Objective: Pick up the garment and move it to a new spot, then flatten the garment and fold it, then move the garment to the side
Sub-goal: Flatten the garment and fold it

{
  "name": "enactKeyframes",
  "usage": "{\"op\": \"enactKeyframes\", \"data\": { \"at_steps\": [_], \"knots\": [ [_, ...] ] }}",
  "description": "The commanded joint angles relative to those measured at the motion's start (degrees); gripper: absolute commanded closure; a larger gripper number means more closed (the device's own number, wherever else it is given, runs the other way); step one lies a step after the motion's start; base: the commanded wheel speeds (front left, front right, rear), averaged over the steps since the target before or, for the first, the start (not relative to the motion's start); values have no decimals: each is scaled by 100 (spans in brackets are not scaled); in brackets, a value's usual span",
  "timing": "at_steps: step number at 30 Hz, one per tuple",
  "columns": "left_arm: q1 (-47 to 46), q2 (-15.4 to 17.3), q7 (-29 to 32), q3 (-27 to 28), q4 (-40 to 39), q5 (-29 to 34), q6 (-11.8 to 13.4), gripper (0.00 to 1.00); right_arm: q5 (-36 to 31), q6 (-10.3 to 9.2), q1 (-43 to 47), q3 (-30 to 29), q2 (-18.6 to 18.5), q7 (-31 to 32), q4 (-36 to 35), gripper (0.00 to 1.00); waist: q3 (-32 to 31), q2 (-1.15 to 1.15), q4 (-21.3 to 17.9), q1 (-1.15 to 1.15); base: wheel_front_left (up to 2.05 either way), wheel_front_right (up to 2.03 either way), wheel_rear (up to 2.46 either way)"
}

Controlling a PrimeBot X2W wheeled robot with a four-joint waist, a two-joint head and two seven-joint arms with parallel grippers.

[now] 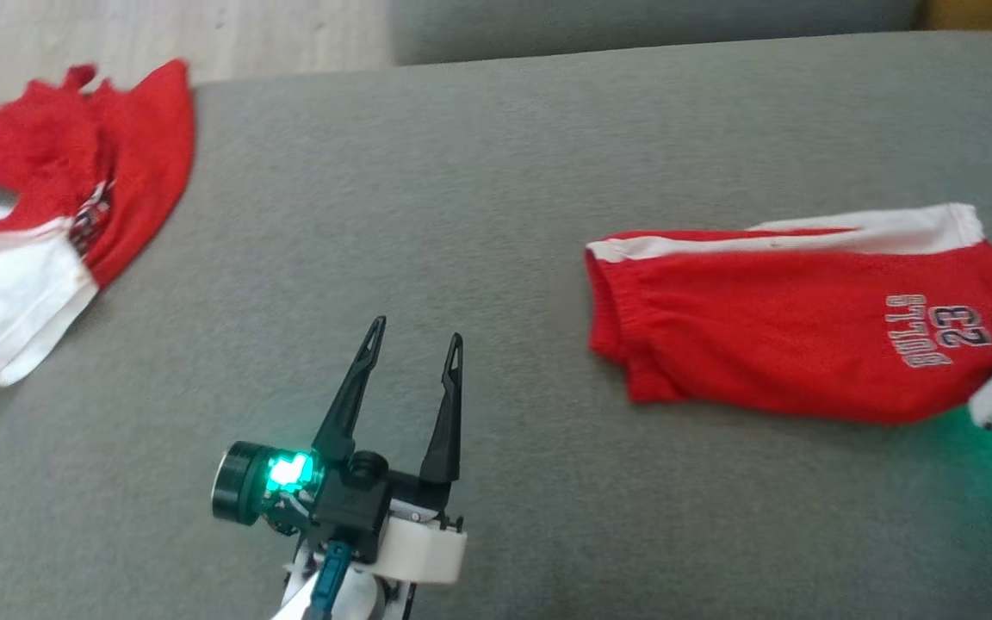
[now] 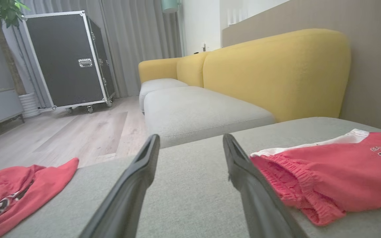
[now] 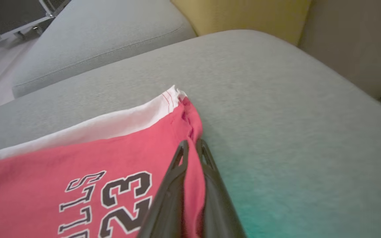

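Pinching red shorts (image 1: 789,327) edge at 3 o'clock with right gripper (image 3: 192,146) fingers; held left gripper (image 1: 414,331) fingers spread at 6 o'clock over grey cushion (image 1: 461,172).

Red, white-trimmed shorts (image 1: 771,344), grey cushion (image 1: 461,215)

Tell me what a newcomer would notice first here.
The red shorts printed 23 lie at the right of the grey cushion, with the right claw shut on their edge. The left claw, open and lit green, sits low in the middle, and a crumpled red-and-white garment lies far left.
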Motion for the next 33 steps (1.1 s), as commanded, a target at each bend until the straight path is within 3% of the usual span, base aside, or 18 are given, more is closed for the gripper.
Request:
{"op": "enactKeyframes", "data": {
  "at_steps": [1,7,12,18,24,25,27,33],
  "knots": [
    [-97,68,-27,249,-175,20,28,0,-158,-4,50,-25,-286,-78,-199,100,-77,0,-144,0,0,0,0],
    [-86,128,-28,253,-142,164,84,0,-910,-4,394,-1032,-267,-80,-1803,100,-142,0,-246,0,0,0,0],
    [-24,124,-28,251,-81,144,50,0,-1787,-4,832,-1552,219,-80,-3148,100,-215,0,-205,0,0,0,0],
    [2,86,-29,209,32,35,-78,0,-2522,-4,1100,-738,745,-80,-3809,100,-258,0,-64,0,0,0,0],
    [18,9,-29,196,122,-38,-151,0,-2650,-4,1043,461,1226,19,-3775,100,-302,0,84,0,0,0,0],
    [21,-8,-29,187,140,-48,-169,0,-2631,-4,1041,625,1274,53,-3717,91,-323,0,112,0,0,0,0],
    [38,-37,-29,193,160,-73,-185,0,-2515,-4,1054,861,1350,74,-3639,0,-368,0,154,0,0,0,0],
    [164,-39,-29,262,181,-111,-191,0,-2335,-4,1220,877,1177,-28,-3629,0,-541,0,209,0,0,0,0]
  ]
}}
